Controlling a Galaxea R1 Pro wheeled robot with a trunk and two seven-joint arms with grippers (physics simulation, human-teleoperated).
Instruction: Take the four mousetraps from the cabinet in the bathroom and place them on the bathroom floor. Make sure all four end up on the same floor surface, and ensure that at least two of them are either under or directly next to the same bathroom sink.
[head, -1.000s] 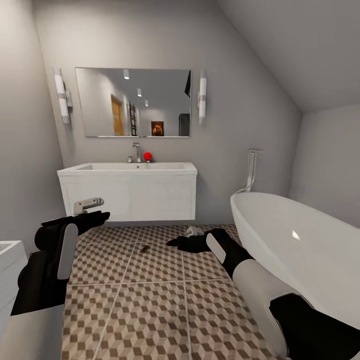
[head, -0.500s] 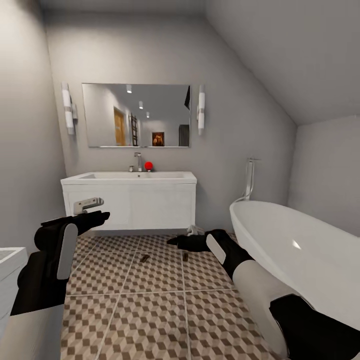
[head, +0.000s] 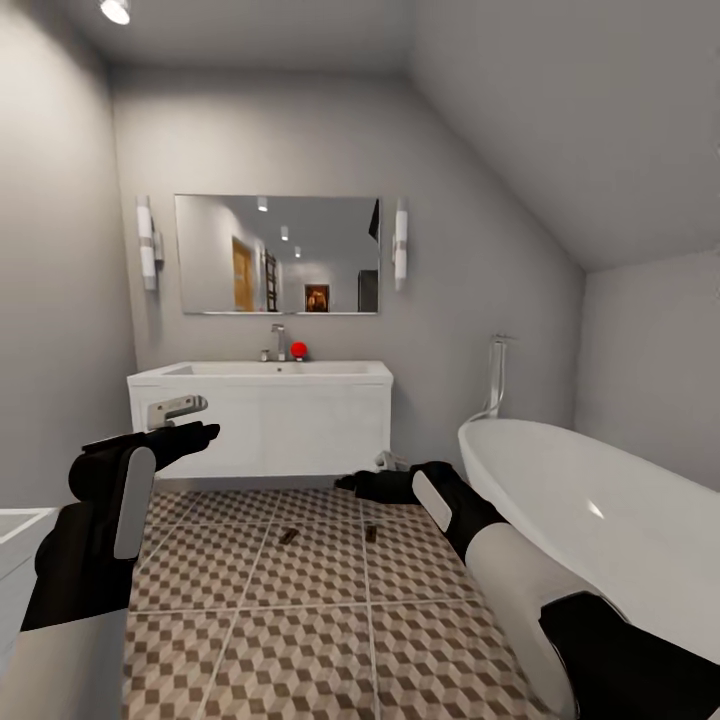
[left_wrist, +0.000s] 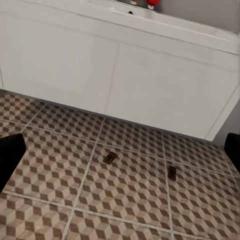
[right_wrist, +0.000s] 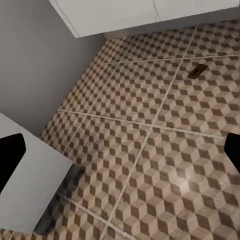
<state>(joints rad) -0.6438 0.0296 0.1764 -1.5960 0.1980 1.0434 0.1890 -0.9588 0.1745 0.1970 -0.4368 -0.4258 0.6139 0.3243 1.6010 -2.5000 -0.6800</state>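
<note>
Two mousetraps lie on the cube-patterned bathroom floor (head: 300, 620) in front of the white sink unit (head: 262, 418): one mousetrap (head: 289, 536) to the left and a second mousetrap (head: 371, 533) to the right, about a tile apart. The left wrist view shows the same pair, the left mousetrap (left_wrist: 110, 158) and the right mousetrap (left_wrist: 172, 173). One mousetrap (right_wrist: 196, 71) shows in the right wrist view. My left gripper (head: 203, 420) hovers at sink-front height, open and empty. My right gripper (head: 350, 484) hangs above the floor near the traps, open and empty. The orange-brown cabinet is out of view.
A white bathtub (head: 600, 520) fills the right side. A second white unit (head: 15, 535) stands at my left, with its corner (right_wrist: 27, 175) beside the left arm. A mirror (head: 278, 254) hangs over the sink; a red item (head: 298, 350) sits beside the tap.
The whole picture has shifted down and the sink looks smaller, so the camera drew back. The right mousetrap came into sight. Both arms hold their pose.
</note>
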